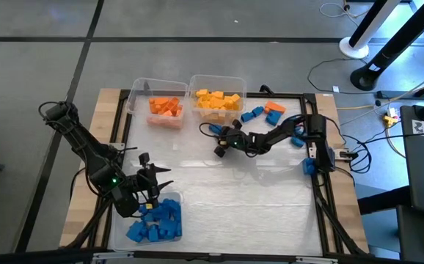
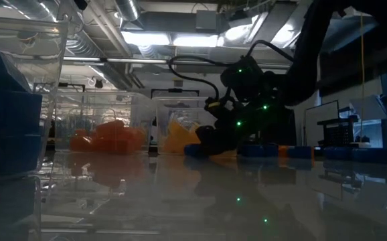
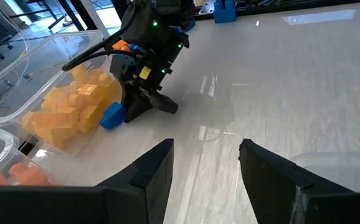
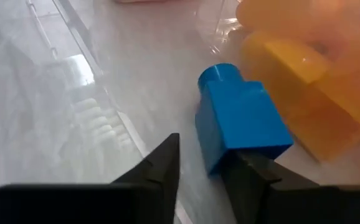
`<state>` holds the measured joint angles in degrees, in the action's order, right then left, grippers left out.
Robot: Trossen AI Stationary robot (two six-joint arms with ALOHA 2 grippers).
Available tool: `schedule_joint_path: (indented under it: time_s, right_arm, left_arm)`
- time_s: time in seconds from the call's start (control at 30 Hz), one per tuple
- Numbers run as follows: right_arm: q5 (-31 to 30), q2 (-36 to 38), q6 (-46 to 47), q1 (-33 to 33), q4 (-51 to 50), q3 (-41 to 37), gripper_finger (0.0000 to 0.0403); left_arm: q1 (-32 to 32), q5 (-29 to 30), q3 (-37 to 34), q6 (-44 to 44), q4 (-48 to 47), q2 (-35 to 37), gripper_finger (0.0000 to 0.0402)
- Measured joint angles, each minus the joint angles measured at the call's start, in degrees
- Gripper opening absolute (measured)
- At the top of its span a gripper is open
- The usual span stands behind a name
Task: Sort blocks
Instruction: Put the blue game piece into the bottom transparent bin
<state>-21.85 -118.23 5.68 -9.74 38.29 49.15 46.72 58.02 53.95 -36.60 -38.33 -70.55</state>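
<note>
Right gripper point(image 1: 219, 144): low on the table point(image 1: 241, 198) just in front of the yellow bin point(image 1: 217, 97), beside a loose blue block point(image 4: 239, 121); its jaws stand narrow, and the block lies against one finger rather than between the two, so nothing is gripped yet.
Left gripper point(image 3: 205, 163): waits over the near-left blue bin point(image 1: 174, 198), jaws wide and empty.
Blocks: orange ones in the orange bin point(image 1: 140, 89), yellow ones in the yellow bin, blue ones heaped in the blue bin; a few loose blue and orange blocks point(image 1: 267, 114) remain on the table to the right of the yellow bin.
Step in hand: picking the blue block that lies against the yellow bin's wall.
Doing it well: I judge that the jaws should reopen a little, shift sideways until the block sits squarely between the fingers, then close on its flat sides; the bin wall is close, so one finger must slip between wall and block without pushing the bin.
Right wrist view: alone shows the block offset from the gap.
Left wrist view: shows the block touching the yellow bin.
High view: shows all three bins and the leftover pile.
Low view: dark; the block is only a blue smear beneath the gripper.
</note>
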Motion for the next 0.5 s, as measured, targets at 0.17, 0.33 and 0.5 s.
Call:
schedule_joint_path:
  time_s: [0.17,0.33,0.5]
  right_arm:
    - [-1.60,-0.10,-0.22,-0.04,0.87,0.00,0.0025]
    - [0.05,-0.12,-0.21,-0.04,2.65,-0.02,0.0022]
    - [6.85,-0.12,-0.21,1.18,8.09,-0.02,0.0012]
  left_arm:
    - [0.00,0.02,0.00,-0.05,0.00,0.00,0.0169]
    - [0.00,0.00,0.00,-0.07,-0.03,0.00,0.0169]
    - [0.31,0.02,0.00,-0.07,-0.44,0.00,0.0169]
